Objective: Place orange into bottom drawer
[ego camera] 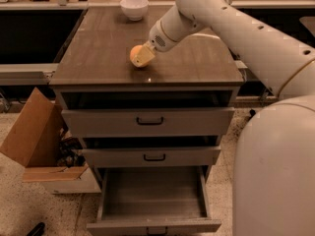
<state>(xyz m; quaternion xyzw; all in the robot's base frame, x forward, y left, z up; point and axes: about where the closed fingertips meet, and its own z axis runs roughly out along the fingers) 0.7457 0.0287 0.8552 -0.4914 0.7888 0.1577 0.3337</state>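
Observation:
The orange (134,52) sits on the brown cabinet top (187,58), left of the middle. My gripper (143,56) is down at the orange's right front side, touching it and covering part of it. The white arm reaches in from the upper right. The bottom drawer (152,200) is pulled far out at the foot of the cabinet, a grey tray with nothing in it and a small dark handle (154,230) on its front.
A white bowl (134,7) stands at the back of the cabinet top. The two upper drawers (147,122) are slightly ajar. An open cardboard box (34,141) lies on the floor to the left. My white base (275,176) fills the right side.

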